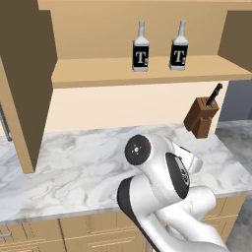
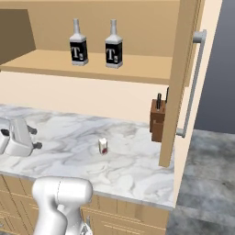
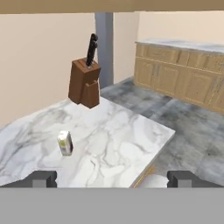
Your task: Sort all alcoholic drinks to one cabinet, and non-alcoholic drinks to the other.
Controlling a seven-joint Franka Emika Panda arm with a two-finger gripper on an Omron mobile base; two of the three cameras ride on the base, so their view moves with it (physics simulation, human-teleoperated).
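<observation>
Two matching squarish pale bottles with slim long necks and black labels bearing a white "T", the left one (image 1: 141, 47) and the right one (image 1: 179, 47), stand upright side by side, apart from each other, near the front edge of the long shelf of the wide light-tan wooden wall cabinet (image 1: 147, 73); a darker brown open door (image 1: 24, 74) hangs at its left end. Below lies a white-and-grey marble counter (image 1: 74, 167). A brown wooden knife block with a black-handled knife (image 1: 202, 115) stands at the counter's back edge near its right corner, tilted. A small white carton with a red mark (image 2: 103, 146) stands upright toward the middle of the counter, well apart from the block. The right base view adds what the left base view lacks: the carton, and the narrow light-tan cabinet door with its long vertical grey bar handle (image 2: 192, 82), standing open edge-on beside the knife block, between the counter's right end and a dark grey panel. The hand view adds a further run of tan base cabinets (image 3: 183, 76) across a grey stone floor (image 3: 192, 131). The two-finger gripper (image 3: 112, 178) hangs over the counter's front edge, its dark finger tips (image 3: 41, 178) spread wide and gripping nothing; the carton stands just beyond them on the left, the knife block farther on. Both "T" bottles sit on the shelf well above the jaws, untouched.
</observation>
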